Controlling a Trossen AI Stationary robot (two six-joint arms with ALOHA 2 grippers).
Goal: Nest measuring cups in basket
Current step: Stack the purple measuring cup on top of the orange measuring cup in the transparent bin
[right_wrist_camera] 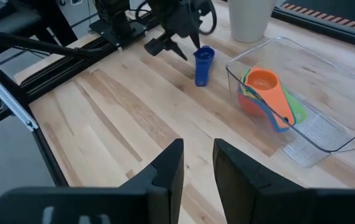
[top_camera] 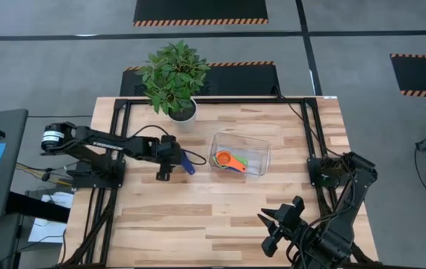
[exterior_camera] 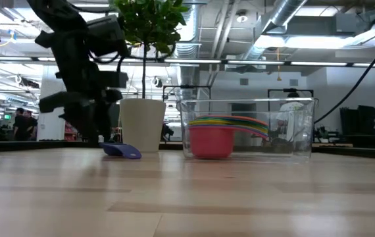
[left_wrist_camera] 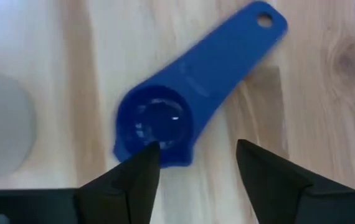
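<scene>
A dark blue measuring cup (left_wrist_camera: pixel 184 99) lies flat on the wood, also seen in the high view (top_camera: pixel 188 162) and the low view (exterior_camera: pixel 122 151), left of the basket. My left gripper (left_wrist_camera: pixel 196 162) is open right over its bowl end; the handle points away from the fingers. The clear basket (top_camera: pixel 261 146) stands mid-table and holds a stack of nested cups (top_camera: pixel 228 160) with an orange one on top; in the low view the red one (exterior_camera: pixel 210 141) is lowest. My right gripper (right_wrist_camera: pixel 197 162) is open, off by the table's near right corner (top_camera: pixel 276 224).
A white pot with a green plant (top_camera: pixel 179 110) stands near the far edge, just behind the blue cup and left of the basket. Black frame rails (top_camera: pixel 116 149) run along the table's left and right sides. Bare wood (top_camera: pixel 198 217) lies between the basket and the near edge.
</scene>
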